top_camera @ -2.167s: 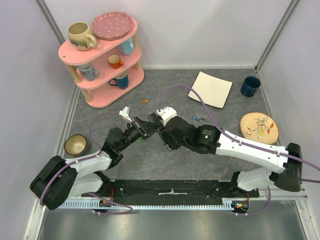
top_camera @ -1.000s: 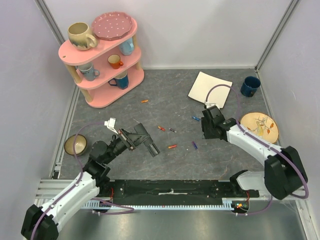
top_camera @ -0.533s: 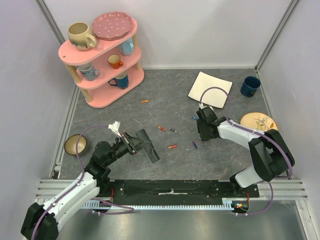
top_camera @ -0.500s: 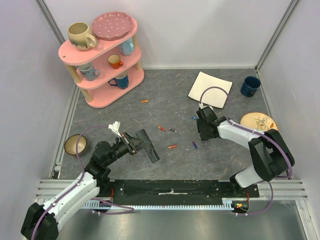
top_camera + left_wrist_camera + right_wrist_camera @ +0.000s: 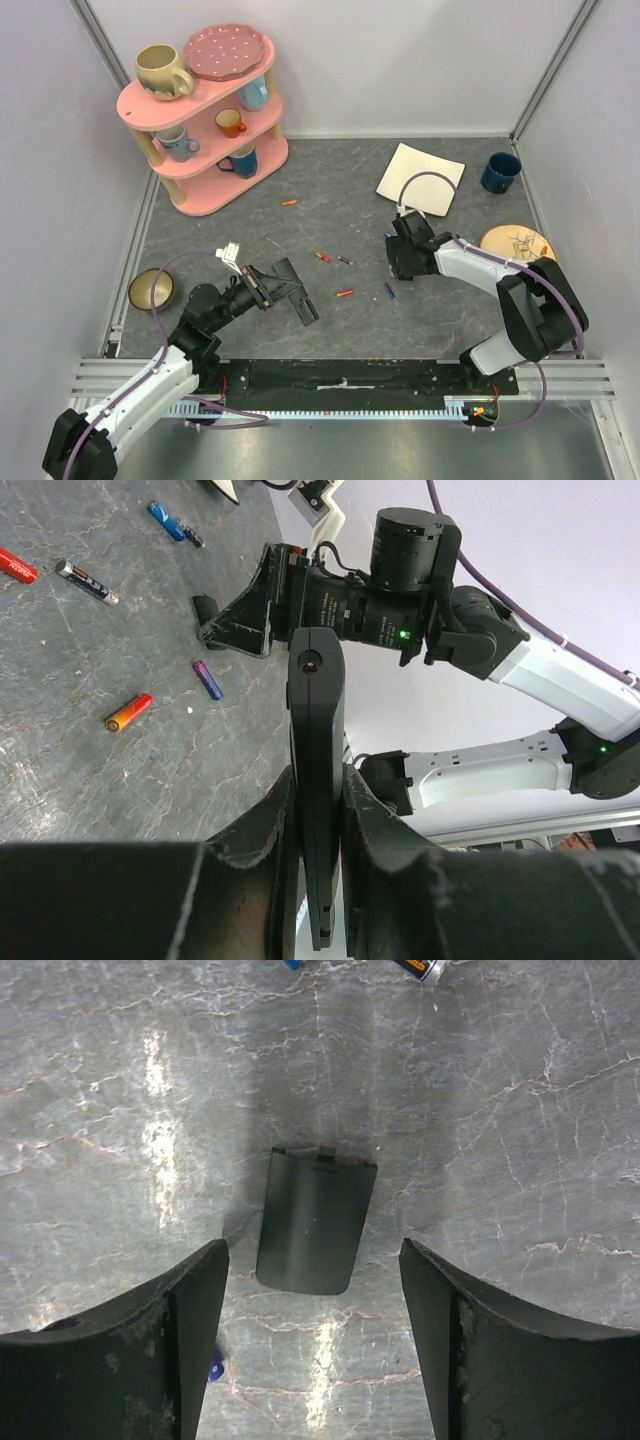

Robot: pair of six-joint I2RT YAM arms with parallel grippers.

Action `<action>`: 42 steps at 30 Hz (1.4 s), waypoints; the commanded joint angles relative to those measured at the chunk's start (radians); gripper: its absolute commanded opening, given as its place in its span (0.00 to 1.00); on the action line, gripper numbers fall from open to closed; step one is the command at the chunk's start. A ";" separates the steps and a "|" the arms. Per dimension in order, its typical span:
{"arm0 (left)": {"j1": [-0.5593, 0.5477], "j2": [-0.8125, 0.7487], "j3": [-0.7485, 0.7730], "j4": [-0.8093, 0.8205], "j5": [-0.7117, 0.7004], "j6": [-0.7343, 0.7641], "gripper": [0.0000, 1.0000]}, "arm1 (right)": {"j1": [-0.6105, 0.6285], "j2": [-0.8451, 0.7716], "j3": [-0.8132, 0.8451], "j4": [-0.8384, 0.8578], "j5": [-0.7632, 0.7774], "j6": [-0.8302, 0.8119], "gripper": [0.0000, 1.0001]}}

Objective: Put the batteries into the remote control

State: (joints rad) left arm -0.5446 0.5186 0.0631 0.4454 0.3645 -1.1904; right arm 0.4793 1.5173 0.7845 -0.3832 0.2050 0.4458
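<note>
Two worries: left end effector pinches the remote control edge-on, might twist; right end effector, spread over the cover, could scatter batteries.

Grey marbled table, pale walls, pink three-tier shelf

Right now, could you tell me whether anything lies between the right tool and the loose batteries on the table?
Nothing blocks them. The right tool hangs open over a black battery cover lying flat on the table; the purple battery and the orange-red battery lie nearby, apart from the cover.
</note>
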 commanded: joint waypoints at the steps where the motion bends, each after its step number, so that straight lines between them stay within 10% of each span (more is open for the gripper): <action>1: 0.005 0.001 0.021 0.010 -0.004 0.052 0.02 | -0.002 -0.086 0.022 -0.028 -0.021 0.016 0.78; 12: 0.005 0.011 -0.009 0.133 -0.030 0.068 0.02 | 0.185 -0.384 0.036 -0.042 0.057 -0.015 0.80; 17: 0.005 0.009 0.006 0.148 -0.024 0.083 0.02 | 0.389 -0.370 0.047 -0.040 0.319 -0.047 0.84; 24: 0.005 -0.037 -0.016 0.144 -0.009 0.061 0.02 | 0.392 -0.358 0.002 0.063 0.131 -0.035 0.88; 42: 0.005 -0.094 -0.019 0.010 0.053 0.061 0.02 | 0.390 -0.224 -0.056 -0.051 0.191 0.088 0.57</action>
State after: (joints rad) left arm -0.5446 0.4316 0.0586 0.3996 0.3599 -1.1603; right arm 0.8711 1.2701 0.7448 -0.4065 0.3744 0.4908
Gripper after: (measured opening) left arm 0.243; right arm 0.586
